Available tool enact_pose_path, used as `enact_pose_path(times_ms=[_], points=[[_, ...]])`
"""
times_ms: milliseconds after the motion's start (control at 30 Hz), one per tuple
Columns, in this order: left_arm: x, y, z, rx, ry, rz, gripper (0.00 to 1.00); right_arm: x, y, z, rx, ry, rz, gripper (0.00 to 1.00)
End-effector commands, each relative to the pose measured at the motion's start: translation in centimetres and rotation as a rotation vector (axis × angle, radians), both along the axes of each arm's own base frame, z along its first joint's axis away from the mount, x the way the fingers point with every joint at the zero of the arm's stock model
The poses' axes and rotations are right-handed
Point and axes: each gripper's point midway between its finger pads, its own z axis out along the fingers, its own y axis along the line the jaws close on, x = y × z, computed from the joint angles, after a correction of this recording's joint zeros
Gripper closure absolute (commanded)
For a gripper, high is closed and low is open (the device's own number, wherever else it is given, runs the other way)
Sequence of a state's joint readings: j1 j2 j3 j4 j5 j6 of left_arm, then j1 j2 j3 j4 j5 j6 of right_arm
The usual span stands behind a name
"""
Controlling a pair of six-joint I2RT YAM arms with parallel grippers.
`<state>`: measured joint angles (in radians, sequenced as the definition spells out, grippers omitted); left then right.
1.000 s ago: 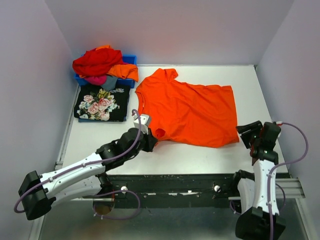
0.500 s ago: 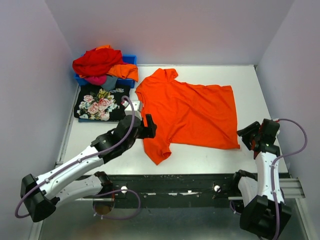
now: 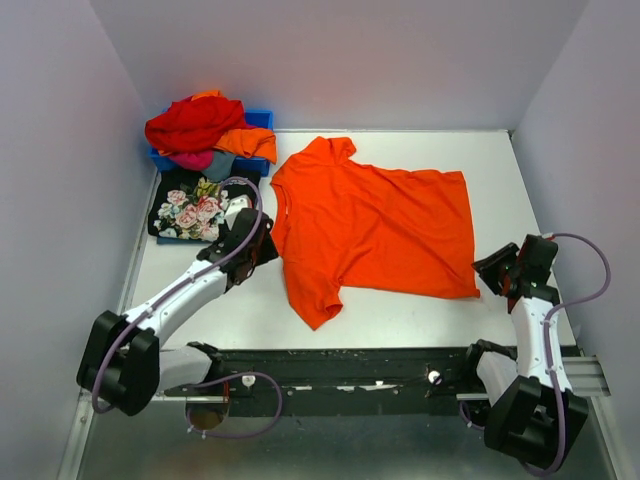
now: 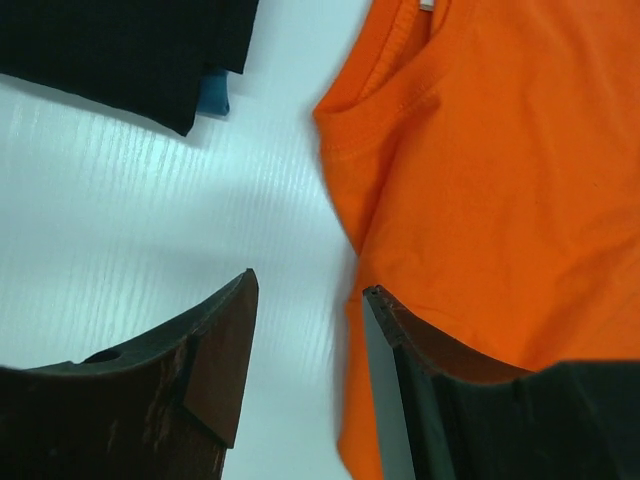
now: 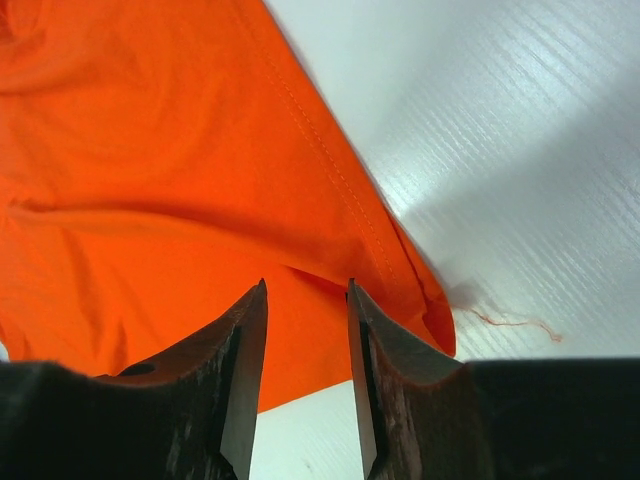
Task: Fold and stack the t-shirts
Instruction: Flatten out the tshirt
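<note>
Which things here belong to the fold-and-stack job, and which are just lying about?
Job:
- orange t-shirt, spread flat
- black rose-print t-shirt, lying flat at the left
- heap of t-shirts, red, orange, pink, grey

Lying about:
- blue bin under the heap
- loose orange thread on the table

Left arm: stretched low from its base at 7 o'clock, forearm running toward 1 o'clock. Left gripper: at the forearm's far end, pointing the same way, jaws set wide apart with nothing between them. Right arm: folded upright close to its base at 5 o'clock. Right gripper: facing 10 o'clock, jaws parted by a narrow gap, clasping nothing.
</note>
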<state>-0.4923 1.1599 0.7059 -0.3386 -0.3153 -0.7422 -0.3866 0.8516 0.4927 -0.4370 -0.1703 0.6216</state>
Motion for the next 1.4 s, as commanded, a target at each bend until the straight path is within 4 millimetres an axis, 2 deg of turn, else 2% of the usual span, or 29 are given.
enact_pose_path(times_ms=[0, 300, 500, 567, 700, 767, 833, 1000, 1300, 1333, 1367], points=[[2.6, -1.5, -0.3, -0.100, -0.011, 0.009, 0.40, 0.3, -0.1, -0.1, -0.010, 0.002, 0.018, 0.55], [5.8, -2.6, -3.9, -0.112, 0.068, 0.009, 0.44, 0.3, 0.4, -0.1, 0.001, -0.016, 0.040, 0.56], [7.4, -1.9, -5.8, -0.083, 0.101, 0.057, 0.47, -0.1, 0.9, -0.5, 0.014, -0.014, 0.057, 0.56], [8.0, -2.0, -6.4, -0.089, 0.107, 0.059, 0.55, -0.2, 0.9, -0.4, 0.011, -0.016, 0.059, 0.56], [8.7, -1.6, -7.6, -0.086, 0.121, 0.070, 0.82, -0.2, 0.9, 0.0, 0.005, -0.023, 0.062, 0.56], [8.5, -0.3, -7.8, -0.074, 0.122, 0.102, 0.94, -0.3, 0.9, 0.0, 0.002, -0.019, 0.062, 0.57], [8.5, 1.1, -6.9, -0.057, 0.089, 0.127, 1.00, -1.0, 0.4, -0.4, -0.012, 0.014, 0.028, 0.57], [8.5, 4.2, -5.4, -0.035, 0.071, 0.161, 1.00, -1.8, 0.2, -0.3, -0.005, 0.032, -0.021, 0.57], [8.9, 6.0, -3.5, -0.043, 0.042, 0.184, 0.99, -3.2, 1.7, -1.5, 0.071, 0.111, 0.000, 0.59], [9.0, 5.7, -3.4, -0.051, 0.041, 0.170, 0.90, -3.3, 1.8, -1.6, 0.079, 0.114, 0.003, 0.60], [9.1, 5.1, -3.3, -0.069, 0.042, 0.142, 0.72, -3.5, 2.0, -1.9, 0.087, 0.121, 0.005, 0.60]])
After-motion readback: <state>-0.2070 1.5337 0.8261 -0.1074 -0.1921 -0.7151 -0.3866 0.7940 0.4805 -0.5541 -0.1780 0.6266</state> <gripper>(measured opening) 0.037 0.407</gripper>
